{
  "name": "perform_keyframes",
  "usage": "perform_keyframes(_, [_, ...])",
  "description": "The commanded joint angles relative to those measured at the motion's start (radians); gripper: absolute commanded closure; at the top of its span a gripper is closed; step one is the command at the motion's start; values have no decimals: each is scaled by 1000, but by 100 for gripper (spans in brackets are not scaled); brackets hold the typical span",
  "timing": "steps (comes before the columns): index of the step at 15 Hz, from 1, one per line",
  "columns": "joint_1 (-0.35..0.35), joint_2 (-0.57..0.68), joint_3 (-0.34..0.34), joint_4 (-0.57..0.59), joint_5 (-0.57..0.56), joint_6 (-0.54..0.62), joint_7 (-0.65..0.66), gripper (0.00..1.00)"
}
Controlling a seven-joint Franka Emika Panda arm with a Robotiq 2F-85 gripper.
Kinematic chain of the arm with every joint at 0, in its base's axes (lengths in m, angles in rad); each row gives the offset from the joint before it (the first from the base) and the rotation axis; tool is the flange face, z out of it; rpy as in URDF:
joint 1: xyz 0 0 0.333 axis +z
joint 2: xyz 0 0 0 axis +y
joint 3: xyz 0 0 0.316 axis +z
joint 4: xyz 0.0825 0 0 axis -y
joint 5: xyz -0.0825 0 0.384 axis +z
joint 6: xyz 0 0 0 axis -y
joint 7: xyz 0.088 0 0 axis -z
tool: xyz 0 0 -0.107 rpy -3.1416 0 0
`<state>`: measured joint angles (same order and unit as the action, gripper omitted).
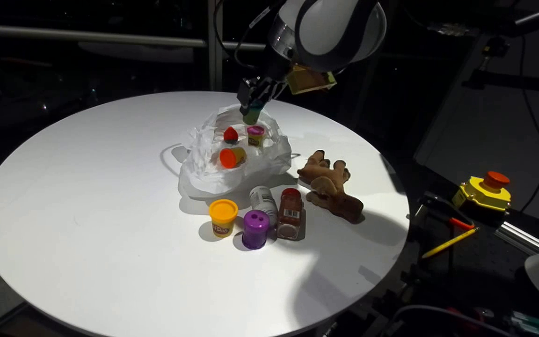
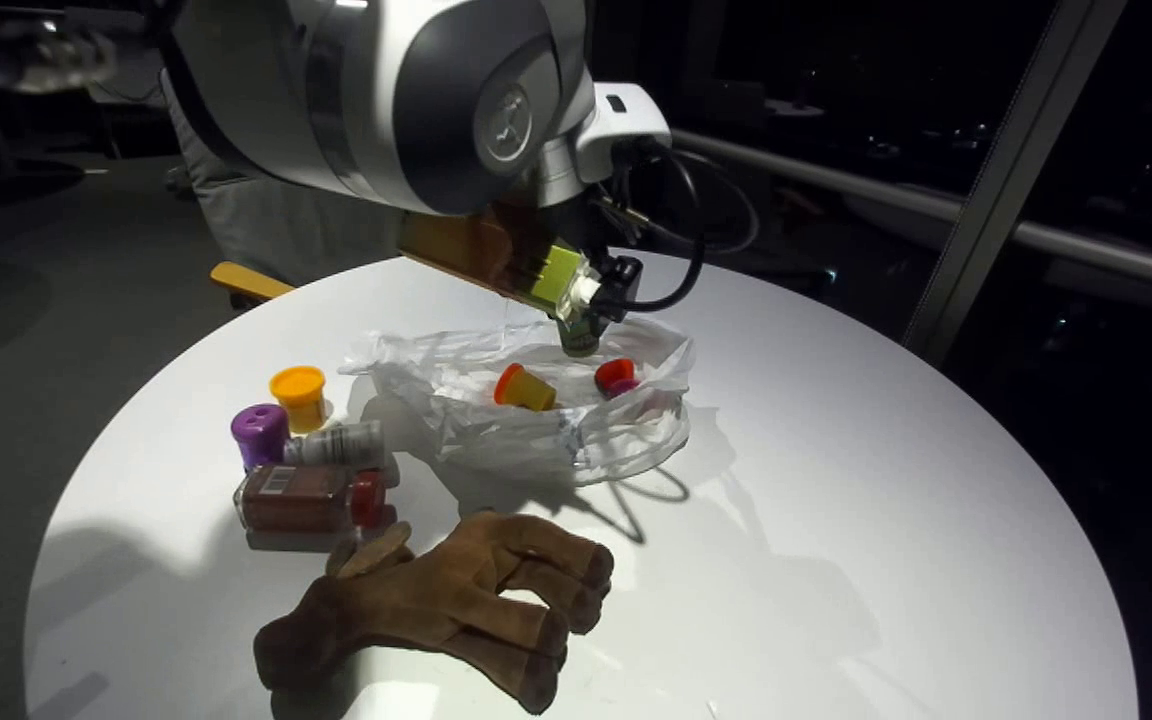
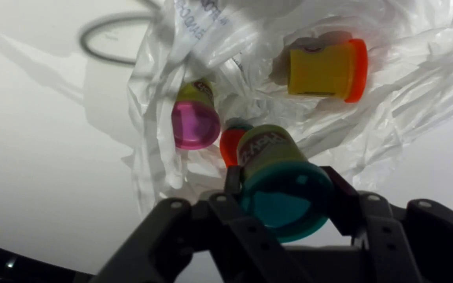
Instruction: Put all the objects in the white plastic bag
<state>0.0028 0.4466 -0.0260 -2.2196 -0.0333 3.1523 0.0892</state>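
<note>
The teal-lidded tub (image 3: 284,181) is clamped in the claw (image 3: 285,186), lid uppermost.

A pale rail (image 1: 87,36) runs behind the round white table (image 1: 110,262), a grey chair (image 2: 296,228) stands near the table's edge, and on a dark surface (image 1: 489,271) a yellow pencil (image 1: 450,243) lies near a yellow box (image 1: 484,193) with a red button (image 1: 496,179)

The jaws grip a teal-topped tub (image 1: 251,116) over the white plastic bag (image 1: 232,181), which holds a red toy (image 1: 230,135), pink-lidded tub (image 1: 255,137) and orange-lidded tub (image 1: 233,157). A yellow tub (image 1: 222,219) and purple shaker (image 1: 255,230) stand on the desk (image 1: 105,248) beside a lying white bottle (image 1: 263,201) and red-capped bottle (image 1: 290,214), near a brown work glove (image 1: 331,189).
</note>
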Motion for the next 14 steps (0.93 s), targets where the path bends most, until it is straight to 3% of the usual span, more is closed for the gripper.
perform_keyframes(1, [-97, 36, 89, 34, 75, 16, -17, 73])
perform_keyframes(8, [-177, 69, 147, 3, 122, 29, -18, 73])
perform_keyframes(14, [-138, 127, 144, -4, 105, 48, -19, 73])
